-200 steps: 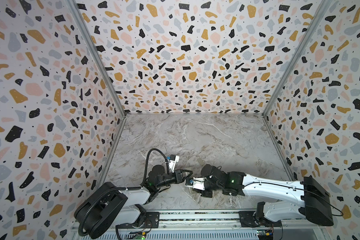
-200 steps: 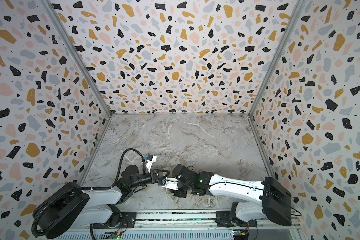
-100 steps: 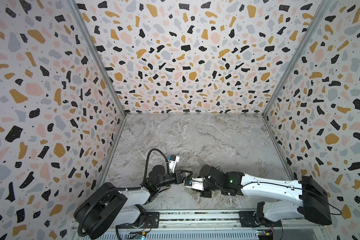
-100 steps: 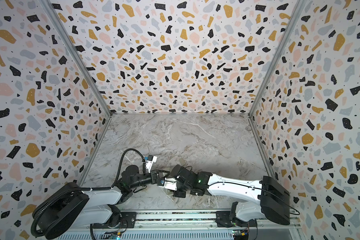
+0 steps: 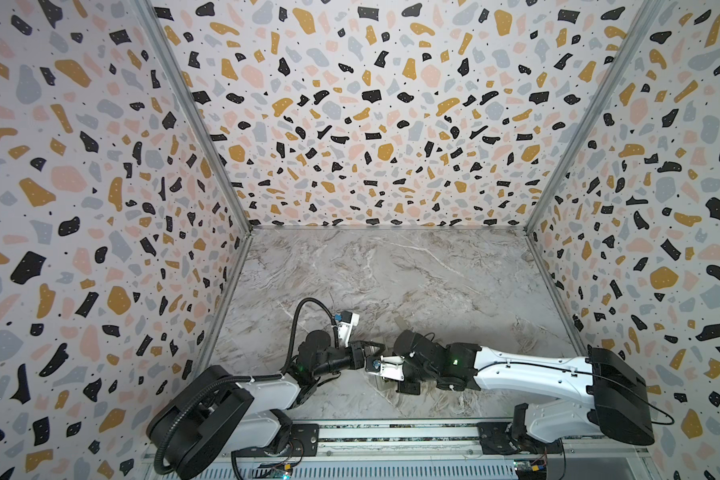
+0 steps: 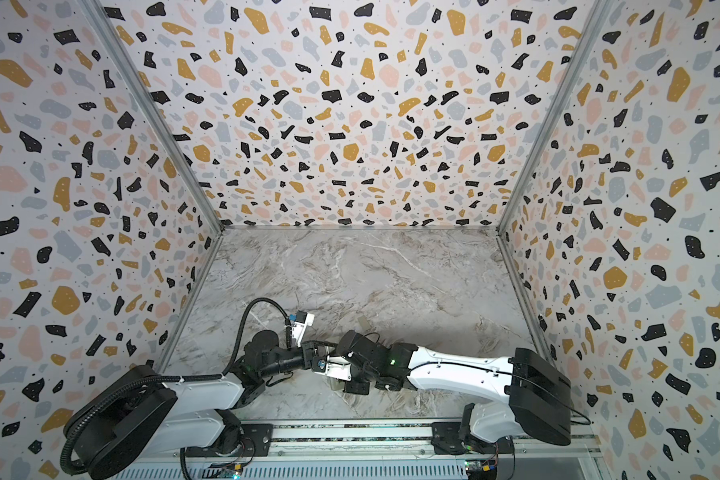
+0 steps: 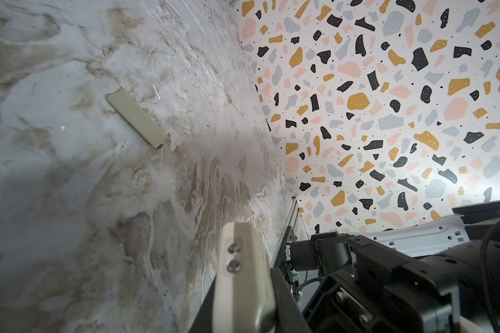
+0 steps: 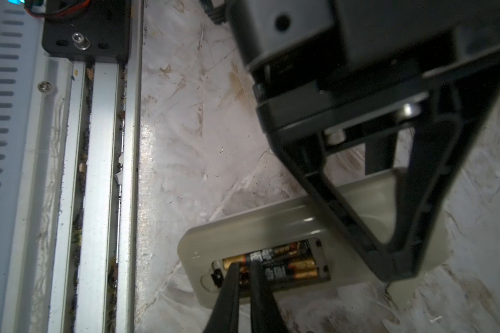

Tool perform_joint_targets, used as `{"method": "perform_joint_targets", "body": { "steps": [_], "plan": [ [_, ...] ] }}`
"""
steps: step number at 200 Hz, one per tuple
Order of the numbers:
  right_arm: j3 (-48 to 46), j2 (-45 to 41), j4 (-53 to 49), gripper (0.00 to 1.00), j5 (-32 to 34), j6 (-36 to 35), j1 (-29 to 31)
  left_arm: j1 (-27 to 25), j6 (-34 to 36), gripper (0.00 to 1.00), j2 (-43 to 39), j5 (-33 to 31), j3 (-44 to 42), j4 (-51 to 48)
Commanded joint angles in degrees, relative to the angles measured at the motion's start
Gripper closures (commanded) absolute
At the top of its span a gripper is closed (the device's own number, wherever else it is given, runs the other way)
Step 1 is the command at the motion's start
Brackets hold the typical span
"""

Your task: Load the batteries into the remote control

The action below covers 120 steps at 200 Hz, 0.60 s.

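Marble tabletop same — right tool narrower over batteries in remote control.

The remote control beneath the right gripper
The batteries lie in its recess at the gripper's tips; cover plate well beyond, on the surface.

The tabletop is a grey-and-tan marble-look sheet, and up close it looks pretty scuffed and scratched. Only the cover plate lies flat on it. The remote control is held above the tabletop in the left gripper, back-up with its battery recess facing upward. It's over by the near edge, close to the aluminium rail, with a strip of bare marble between them. The little pale cover plate lies by itself farther in from that edge, apart from the remote. In both top views it's just a small grey sliver.
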Motion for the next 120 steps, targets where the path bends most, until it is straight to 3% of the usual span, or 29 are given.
{"method": "perform_joint_targets", "body": {
  "steps": [1, 120],
  "plan": [
    [1.7, 0.9, 1.4, 0.89, 2.7, 0.5, -0.3, -0.9, -0.6, 1.0, -1.6, 3.6, 1.4, 5.3],
    [1.6, 4.3, 2.4, 0.95, 7.7, 3.5, -0.1, -1.3, -0.5, 1.0, -4.7, 2.8, 1.1, 3.2]
  ]
}}
